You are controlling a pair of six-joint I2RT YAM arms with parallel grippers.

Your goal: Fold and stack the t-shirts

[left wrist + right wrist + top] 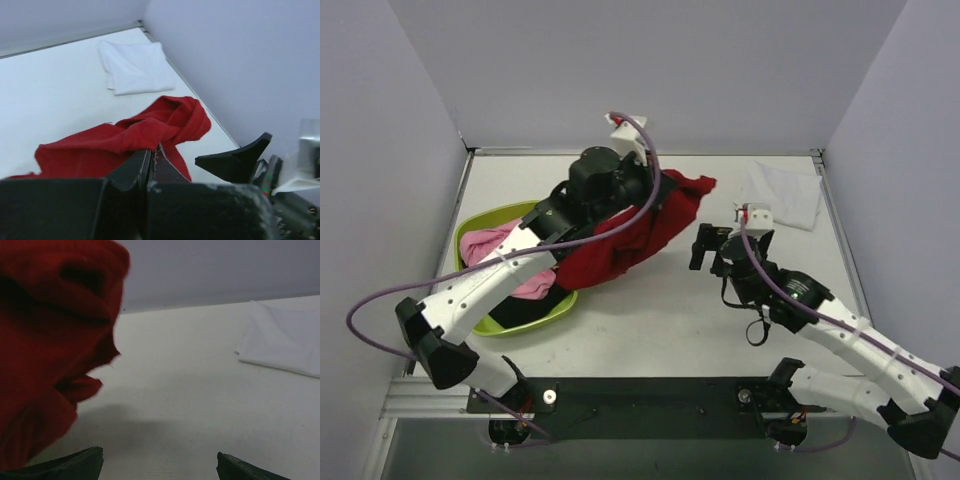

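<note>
left gripper: jaws pressed tight together on a fold of the deep red t-shirt; it holds the cloth up over the middle of the table, towards the back wall
deep red t-shirt: hangs bunched from that grip; one end spreads out to the right, the other trails down-left towards the lime-green tub; whether it touches the tub's rim I cannot tell
right gripper: jaws spread wide with nothing between them; high over the table, just to the right of the red cloth and turned towards it; from its own wrist view the red folds fill the left side
white t-shirt: folded flat in the far right corner of the table; well apart from the red one
pink t-shirt: crumpled inside the tub at the left
black t-shirt: also in the tub, on its near side, partly under the pink one and under the left arm
</note>
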